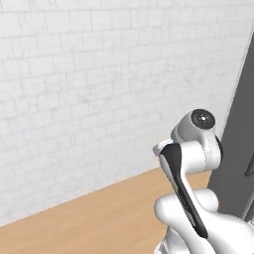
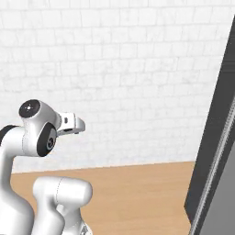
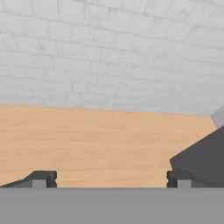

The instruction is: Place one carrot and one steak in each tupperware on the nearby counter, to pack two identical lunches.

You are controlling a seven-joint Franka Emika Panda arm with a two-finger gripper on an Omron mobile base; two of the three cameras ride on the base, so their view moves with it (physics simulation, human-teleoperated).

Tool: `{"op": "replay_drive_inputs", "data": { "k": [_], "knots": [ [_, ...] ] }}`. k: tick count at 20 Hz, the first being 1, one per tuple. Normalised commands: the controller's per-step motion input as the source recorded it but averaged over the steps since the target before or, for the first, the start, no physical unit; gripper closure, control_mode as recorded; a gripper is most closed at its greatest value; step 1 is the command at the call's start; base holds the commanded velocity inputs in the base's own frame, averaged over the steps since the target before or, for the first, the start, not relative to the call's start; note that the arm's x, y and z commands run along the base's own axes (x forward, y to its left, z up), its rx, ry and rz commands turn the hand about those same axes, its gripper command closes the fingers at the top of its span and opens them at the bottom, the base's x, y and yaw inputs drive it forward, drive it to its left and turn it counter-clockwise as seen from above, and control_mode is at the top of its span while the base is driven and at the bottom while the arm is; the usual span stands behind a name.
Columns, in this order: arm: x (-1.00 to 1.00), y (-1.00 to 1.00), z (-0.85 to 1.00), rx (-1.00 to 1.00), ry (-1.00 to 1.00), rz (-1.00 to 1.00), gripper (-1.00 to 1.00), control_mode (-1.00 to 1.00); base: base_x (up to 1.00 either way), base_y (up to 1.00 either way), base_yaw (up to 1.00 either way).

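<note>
The arm is folded close to its base, facing a white tiled wall (image 1: 74, 74) beside the dark fridge panel (image 2: 215, 137), which I judge to be a travelling pose before any pick. The pincer (image 3: 111, 179) stands wide open above the bare wooden floor (image 3: 96, 140) and holds nothing. Where the carrots, steaks and tupperware lie I cannot tell.

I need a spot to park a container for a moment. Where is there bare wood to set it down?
The wooden surface lies bare from the white tiled wall to the dark grey panel on the right. It gets tight beside that panel and around the arm's base. The open gripper holds nothing.
</note>
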Motion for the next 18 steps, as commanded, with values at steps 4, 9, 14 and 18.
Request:
{"op": "replay_drive_inputs", "data": {
  "k": [4,9,14,18],
  "knots": [
    [0.0,0.0,0.0,0.0,0.0,0.0,-1.0,1.0,0.29,0.18,-0.83],
    [0.0,0.0,0.0,0.0,0.0,0.0,-1.0,1.0,0.01,0.17,-0.97],
    [0.0,0.0,0.0,0.0,0.0,0.0,-1.0,1.0,0.26,0.32,-0.94],
    [0.0,0.0,0.0,0.0,0.0,0.0,-1.0,1.0,0.27,0.27,-0.33]
  ]
}}
